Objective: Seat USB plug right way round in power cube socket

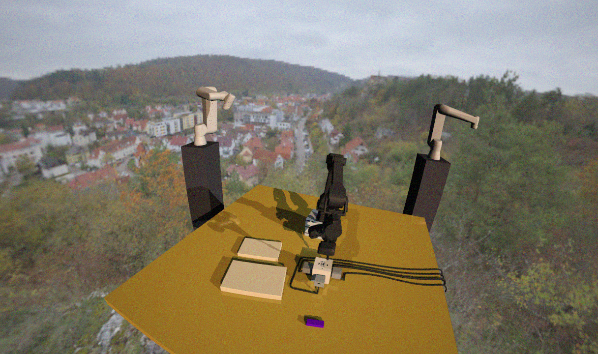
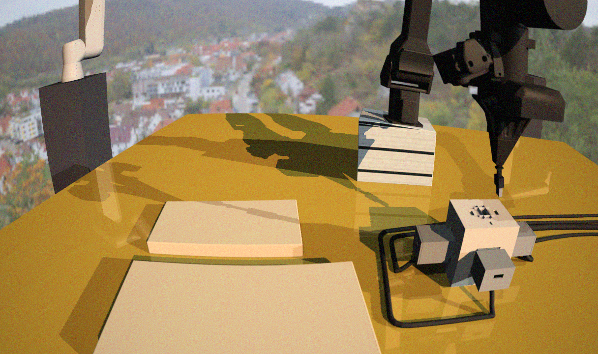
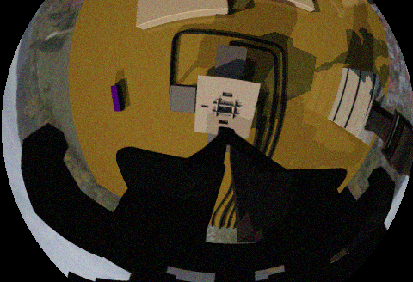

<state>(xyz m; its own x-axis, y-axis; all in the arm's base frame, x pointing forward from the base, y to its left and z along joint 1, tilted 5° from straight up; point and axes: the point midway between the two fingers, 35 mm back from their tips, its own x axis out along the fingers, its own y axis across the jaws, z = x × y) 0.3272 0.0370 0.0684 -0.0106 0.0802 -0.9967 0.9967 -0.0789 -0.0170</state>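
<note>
The USB plug (image 2: pixel 499 181), small and black with a pale metal tip pointing down, is out of the socket. My gripper (image 1: pixel 327 255) (image 2: pixel 498 168) (image 3: pixel 227 137) is shut on it and holds it above the power cube's back edge, as seen in the exterior view. In the wrist view the fingertips hide the plug, so I cannot tell which way round it faces. The pale power cube (image 1: pixel 322 272) (image 2: pixel 490 237) (image 3: pixel 206 88) stands upright. The socket (image 2: pixel 482 212) (image 3: pixel 224 107) in its top is empty, a dark opening with small slots around it.
Grey blocks (image 2: pixel 432 245) (image 3: pixel 182 98) are plugged into the cube's sides. Black cables (image 2: pixel 385 281) (image 3: pixel 173 58) loop round it. Two beige slabs (image 1: pixel 253 279) (image 2: pixel 224 222) lie left. A purple block (image 1: pixel 314 323) (image 3: pixel 115 98) lies in front. A striped block (image 2: pixel 395 158) (image 3: pixel 353 101) stands behind.
</note>
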